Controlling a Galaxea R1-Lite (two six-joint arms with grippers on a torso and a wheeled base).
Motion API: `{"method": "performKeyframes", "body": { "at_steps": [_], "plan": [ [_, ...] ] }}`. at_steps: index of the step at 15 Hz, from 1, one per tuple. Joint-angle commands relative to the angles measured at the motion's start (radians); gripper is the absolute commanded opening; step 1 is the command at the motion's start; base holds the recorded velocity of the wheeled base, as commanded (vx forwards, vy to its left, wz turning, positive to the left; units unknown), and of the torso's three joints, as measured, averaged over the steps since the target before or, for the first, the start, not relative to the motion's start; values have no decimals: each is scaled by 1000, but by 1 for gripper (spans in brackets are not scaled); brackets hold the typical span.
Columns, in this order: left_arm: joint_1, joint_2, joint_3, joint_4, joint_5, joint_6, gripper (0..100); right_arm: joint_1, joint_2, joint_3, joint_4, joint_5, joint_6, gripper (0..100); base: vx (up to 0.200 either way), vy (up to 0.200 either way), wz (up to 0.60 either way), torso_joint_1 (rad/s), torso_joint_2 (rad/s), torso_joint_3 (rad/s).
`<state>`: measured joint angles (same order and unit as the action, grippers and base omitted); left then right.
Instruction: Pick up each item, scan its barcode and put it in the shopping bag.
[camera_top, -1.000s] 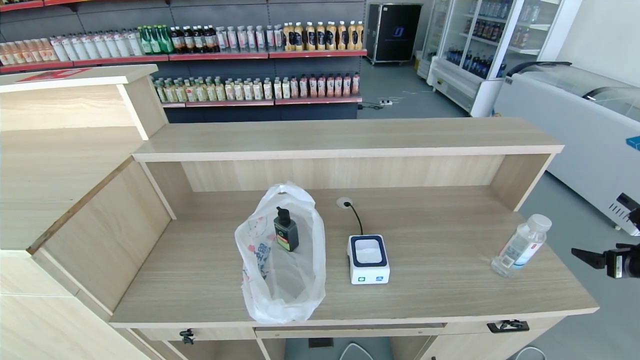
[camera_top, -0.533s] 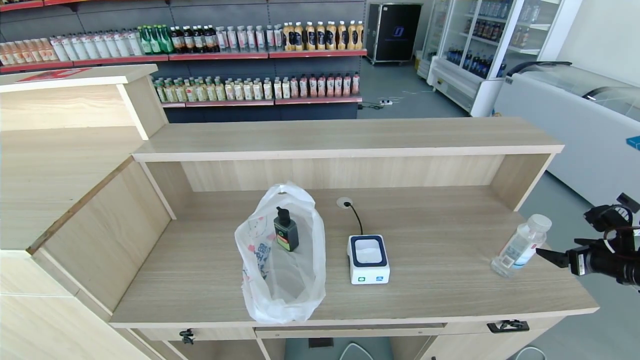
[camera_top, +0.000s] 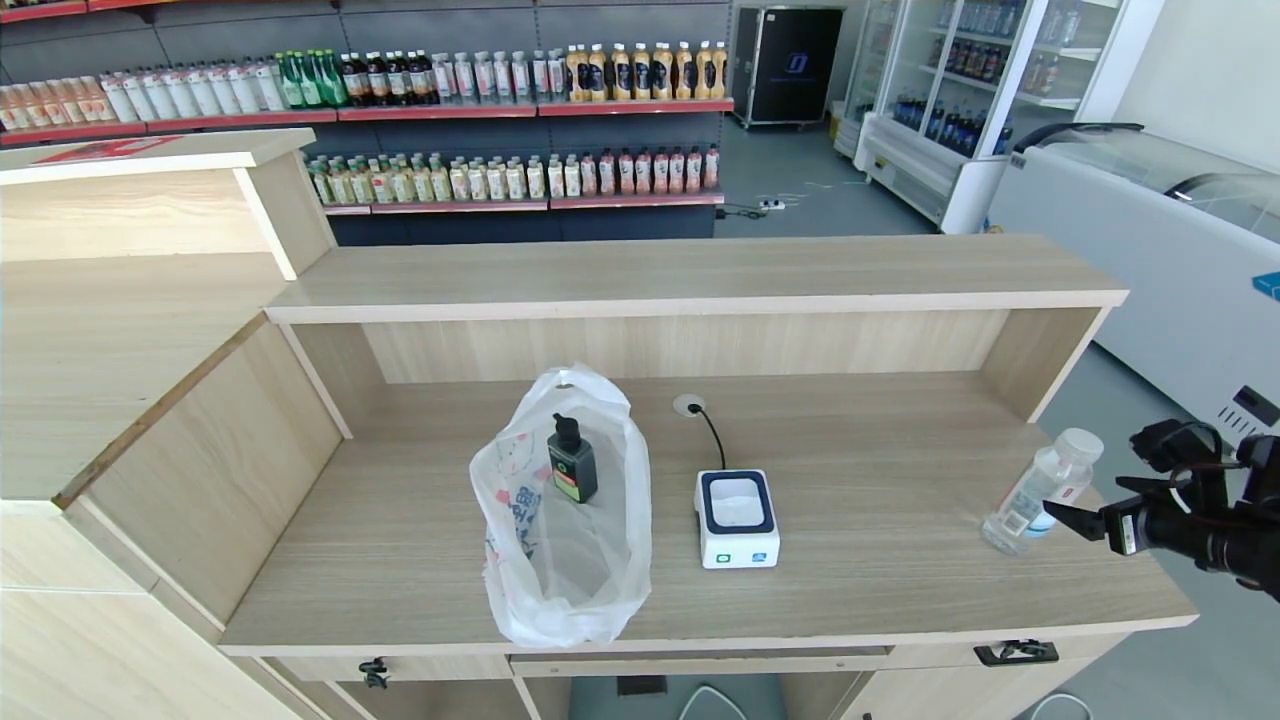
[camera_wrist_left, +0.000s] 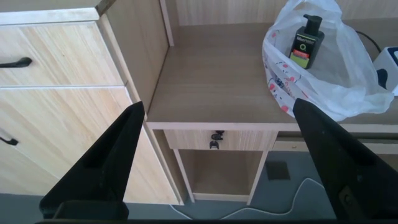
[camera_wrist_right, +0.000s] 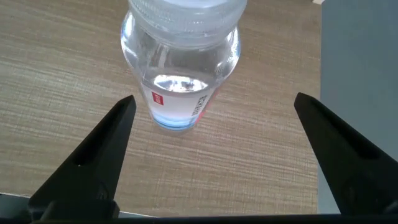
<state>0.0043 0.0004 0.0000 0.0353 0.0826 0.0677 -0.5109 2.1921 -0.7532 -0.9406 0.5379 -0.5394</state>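
moving in from the right edge, the right gripper is nearing the water bottle, jaws apart; the bottle is standing untouched at the counter's right end. the left gripper is hanging with jaws apart.

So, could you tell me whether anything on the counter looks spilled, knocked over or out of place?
Nothing stands out. The water bottle stands capped near the right end of the counter, the scanner sits flat mid-counter, and the dark pump bottle sits inside the open shopping bag. No spill shows.
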Motion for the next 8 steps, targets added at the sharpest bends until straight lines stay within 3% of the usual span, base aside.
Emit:
{"method": "performKeyframes", "body": {
  "at_steps": [1,8],
  "plan": [
    [0,0,0,0,0,0,100,14,44,0,-26,1,-1,100,0,0,0,0,0,0],
    [0,0,0,0,0,0,100,43,95,6,-89,39,-25,100,0,0,0,0,0,0]
  ]
}}
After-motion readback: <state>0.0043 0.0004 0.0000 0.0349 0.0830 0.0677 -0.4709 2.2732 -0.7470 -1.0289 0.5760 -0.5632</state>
